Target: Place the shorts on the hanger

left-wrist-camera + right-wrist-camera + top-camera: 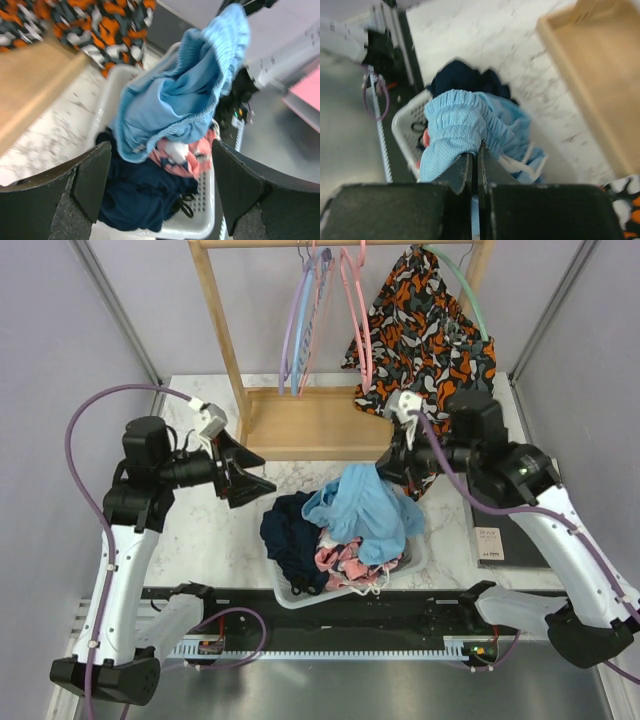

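A: Step in hand: lifting; shorts (365, 505) half-raised out of the basket (300, 598) at bench centre; right pincer (395, 465) clamped shut on a gathered edge at their 1 o'clock; lower folds lie on the other clothes.
B: Left pincer (250, 480)?
A: Jaws wide, empty; at the shorts' 9 o'clock, facing them.
B: Next?
A: My judgement: left takes a hanging edge to spread the cloth; then carry it to the pink hanger (355, 310) on the rail at 12 o'clock.
B: Views?
A: Right wrist alone shows the pinch; top alone shows the hanger.
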Controlling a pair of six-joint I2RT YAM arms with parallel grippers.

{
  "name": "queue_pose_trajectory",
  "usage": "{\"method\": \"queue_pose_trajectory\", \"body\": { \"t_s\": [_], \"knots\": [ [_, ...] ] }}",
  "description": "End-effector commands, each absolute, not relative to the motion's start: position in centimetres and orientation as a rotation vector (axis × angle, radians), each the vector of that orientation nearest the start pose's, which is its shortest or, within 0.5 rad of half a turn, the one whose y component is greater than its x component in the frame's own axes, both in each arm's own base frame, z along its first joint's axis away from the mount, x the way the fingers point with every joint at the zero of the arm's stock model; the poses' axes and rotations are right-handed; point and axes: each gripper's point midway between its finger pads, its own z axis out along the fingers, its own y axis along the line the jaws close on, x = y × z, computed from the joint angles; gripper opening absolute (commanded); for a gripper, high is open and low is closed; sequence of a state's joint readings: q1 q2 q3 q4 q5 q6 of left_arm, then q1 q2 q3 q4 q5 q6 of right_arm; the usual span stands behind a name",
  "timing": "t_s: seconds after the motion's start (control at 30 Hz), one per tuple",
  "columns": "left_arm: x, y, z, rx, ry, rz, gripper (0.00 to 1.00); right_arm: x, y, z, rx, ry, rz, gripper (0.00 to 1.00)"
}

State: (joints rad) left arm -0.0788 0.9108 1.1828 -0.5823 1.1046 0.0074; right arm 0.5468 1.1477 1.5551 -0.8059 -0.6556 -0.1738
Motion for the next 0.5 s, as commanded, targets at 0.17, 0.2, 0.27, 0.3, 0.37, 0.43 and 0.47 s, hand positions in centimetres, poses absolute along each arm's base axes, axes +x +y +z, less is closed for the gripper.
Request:
{"method": "queue_pose_trajectory", "body": {
  "t_s": [0.17,0.2,0.27,0.3,0.37,0.43,0.47],
  "knots": [
    [13.3,-19.9,25.7,1.236,1.66,-1.052,0.82,11.6,23.2,27.2,-1.38,1.804,1.069,0.02],
    [13.3,-20.0,24.8,1.252,1.662,-1.038,0.83,11.0,22.8,26.2,-1.411,1.808,1.063,0.06],
    [13.2,-20.3,24.0,1.311,1.639,-0.985,0.84,10.3,22.2,24.6,-1.432,1.824,1.054,0.09],
    [13.2,-20.4,23.5,1.332,1.634,-0.974,0.84,10.0,22.1,24.2,-1.449,1.819,1.055,0.19],
    [13.0,-20.9,23.2,1.404,1.576,-0.947,0.83,9.5,21.7,23.2,-1.492,1.808,1.051,0.32],
    [12.9,-21.6,23.1,1.445,1.538,-0.942,0.83,9.2,21.6,23.2,-1.531,1.785,1.045,0.54],
    [12.6,-21.8,22.9,1.47,1.517,-0.947,0.83,9.0,21.5,23.3,-1.545,1.777,1.049,0.69]
  ]
}}
